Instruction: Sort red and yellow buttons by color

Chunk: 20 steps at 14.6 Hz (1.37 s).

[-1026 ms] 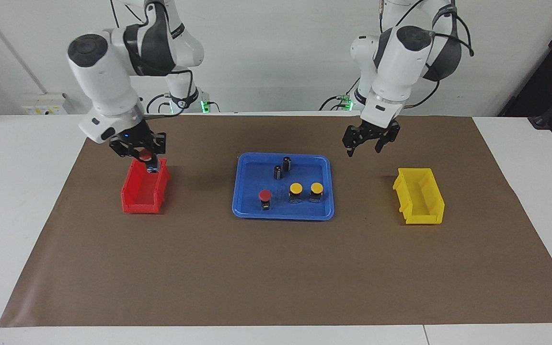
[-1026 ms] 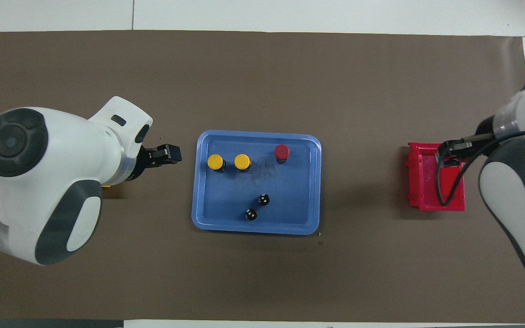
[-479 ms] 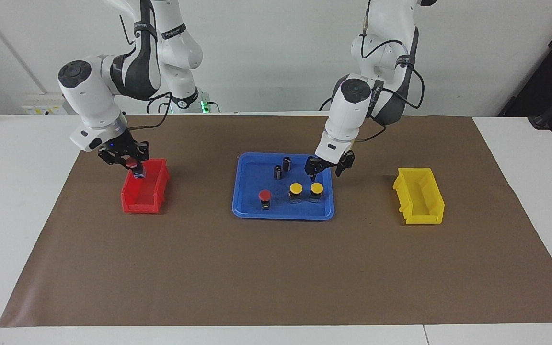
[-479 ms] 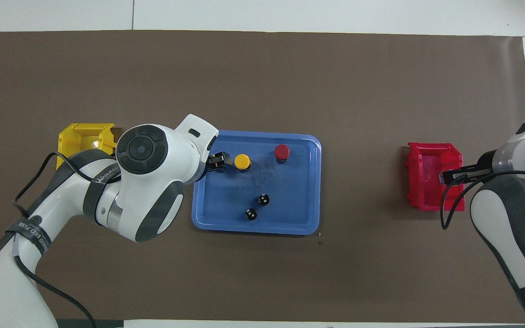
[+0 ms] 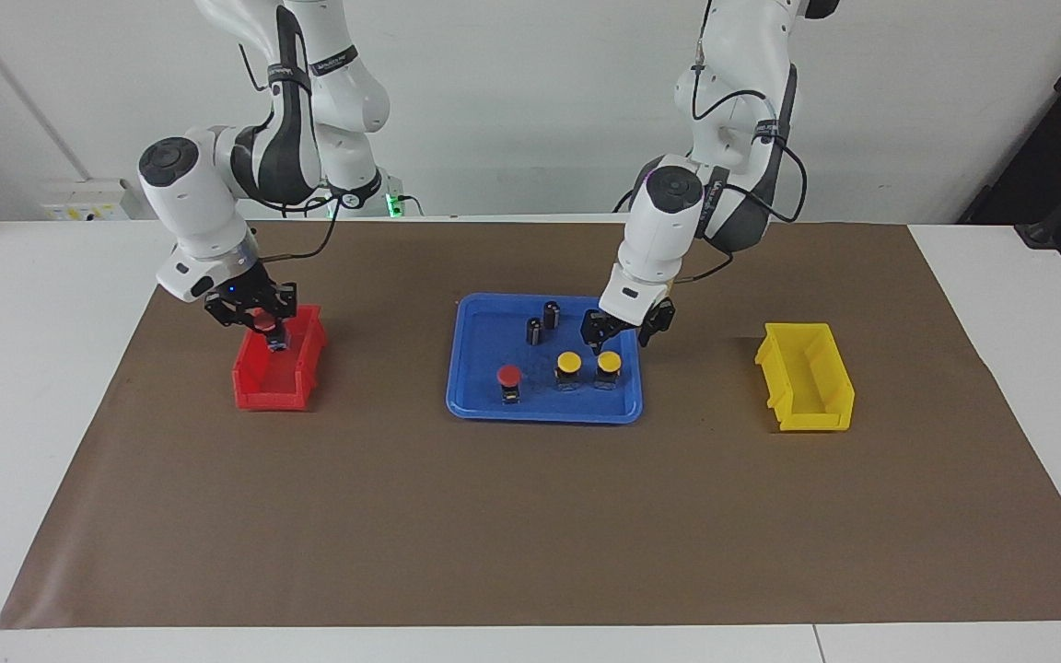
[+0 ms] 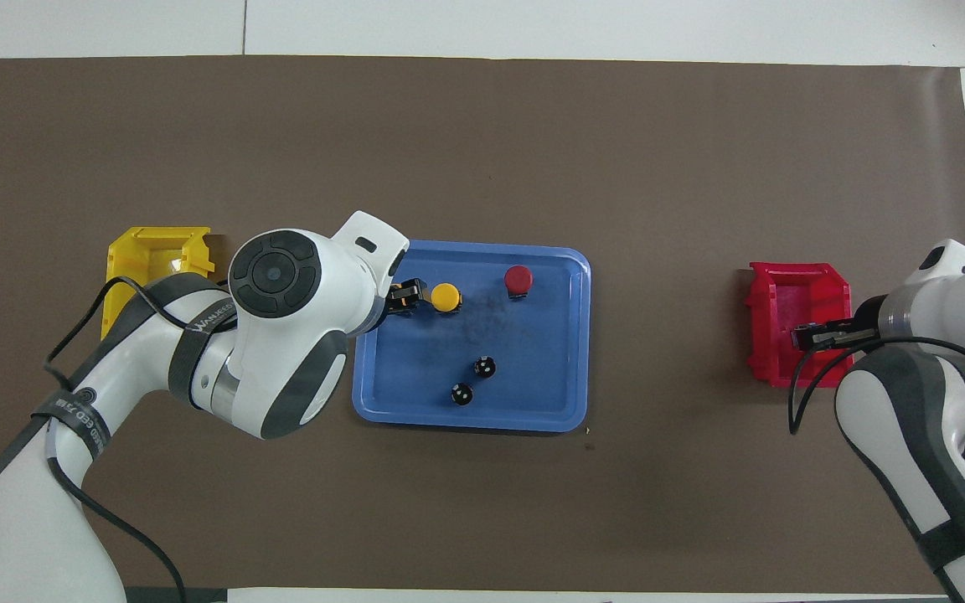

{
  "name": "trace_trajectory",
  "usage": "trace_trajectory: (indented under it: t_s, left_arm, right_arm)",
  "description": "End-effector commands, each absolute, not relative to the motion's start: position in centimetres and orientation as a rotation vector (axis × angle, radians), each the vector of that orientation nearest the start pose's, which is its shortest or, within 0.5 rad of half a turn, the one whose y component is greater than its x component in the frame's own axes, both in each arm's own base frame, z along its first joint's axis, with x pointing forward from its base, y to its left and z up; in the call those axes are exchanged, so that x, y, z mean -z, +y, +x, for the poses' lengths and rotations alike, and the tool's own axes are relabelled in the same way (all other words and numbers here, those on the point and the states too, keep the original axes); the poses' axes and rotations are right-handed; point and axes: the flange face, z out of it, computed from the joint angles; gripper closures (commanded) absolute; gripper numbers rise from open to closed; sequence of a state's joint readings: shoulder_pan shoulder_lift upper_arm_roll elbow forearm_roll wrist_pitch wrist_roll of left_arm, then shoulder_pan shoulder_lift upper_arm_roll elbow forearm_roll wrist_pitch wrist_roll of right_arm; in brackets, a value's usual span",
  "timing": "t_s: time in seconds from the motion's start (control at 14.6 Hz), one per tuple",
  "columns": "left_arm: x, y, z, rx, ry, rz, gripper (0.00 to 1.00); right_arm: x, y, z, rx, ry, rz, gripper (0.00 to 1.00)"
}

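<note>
Facing view.
- Right gripper (image 5: 265, 333): low over the red bin (image 5: 278, 371), at the bin's end nearest the robots; fingers clamped on a red button (image 5: 265, 321), cap up, dark base hanging below the fingers into the bin's mouth.
- Left gripper (image 5: 623, 337): fingers apart, hanging just above the yellow button (image 5: 609, 367) at the blue tray (image 5: 544, 407)'s end toward the left arm; no contact visible.
- Second yellow button (image 5: 568, 369): just beside the first, toward the right arm's end.
- Second red button (image 5: 509, 381): on the tray, further that way from the left gripper.
- Two dark cylinders (image 5: 542, 324): upright on the tray, beside the left gripper, toward the right arm's end.
- Yellow bin (image 5: 806, 376): on the brown mat (image 5: 530, 516), well apart from the left gripper, toward the left arm's end.

Overhead view.
- Left arm's wrist hides most of the left gripper (image 6: 410, 296) and all but a sliver of the button under it; only the second yellow button (image 6: 445, 297) shows whole, just beside the fingertips.
- Tray's red button (image 6: 518, 280) and both cylinders (image 6: 473, 379) show clear.
- Right gripper (image 6: 809, 337) reaches over the red bin (image 6: 784, 322); the held button cannot be made out here.
- Yellow bin (image 6: 147, 255) is partly covered by the left arm.
</note>
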<state>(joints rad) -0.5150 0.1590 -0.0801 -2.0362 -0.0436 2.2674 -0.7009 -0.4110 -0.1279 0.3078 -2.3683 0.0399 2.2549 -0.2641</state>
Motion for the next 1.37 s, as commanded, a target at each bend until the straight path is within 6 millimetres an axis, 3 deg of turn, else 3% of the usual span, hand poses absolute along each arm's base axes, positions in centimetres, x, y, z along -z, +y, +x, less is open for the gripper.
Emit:
trace_trajectory:
  t_s: [0.0, 0.21, 0.41, 0.55, 0.62, 0.75, 1.09, 1.3]
  left_arm:
    - [-37.6, -33.3, 49.2, 0.101, -0.216, -3.213, 0.13]
    - [-37.6, -33.4, 49.3, 0.116, -0.208, -3.213, 0.14]
    - [-35.9, -34.4, 50.2, 0.09, -0.217, -3.204, 0.14]
    - [-35.9, -34.2, 50.3, 0.082, -0.222, -3.2, 0.18]
    - [-36.1, -34.3, 50.3, 0.082, -0.227, -3.2, 0.29]
    - [-36.2, -34.3, 50.4, 0.081, -0.233, -3.2, 0.98]
    - [-38.4, -34.7, 51.6, 0.063, -0.261, -3.19, 0.98]
    - [-42.3, -33.2, 51.6, -0.026, -0.269, -3.142, 0.99]
  right_arm:
    - [-36.5, -4.7, 47.7, 0.033, -0.205, -3.126, 0.87]
    - [-35.0, -4.6, 47.9, 0.058, -0.18, -3.124, 0.86]
    - [-34.9, -4.6, 47.9, 0.051, -0.182, -3.123, 0.86]
    - [-34.9, -3.2, 48.0, 0.049, -0.206, -3.119, 0.8]
    - [-34.9, -3.1, 48.0, 0.046, -0.208, -3.12, 0.69]
    - [-35.1, -3.2, 48.3, 0.044, -0.214, -3.117, 0.63]
    - [-36.4, -3.4, 49.3, 0.032, -0.231, -3.11, 0.42]
    - [-37.1, -3.5, 49.7, 0.035, -0.254, -3.108, 0.33]
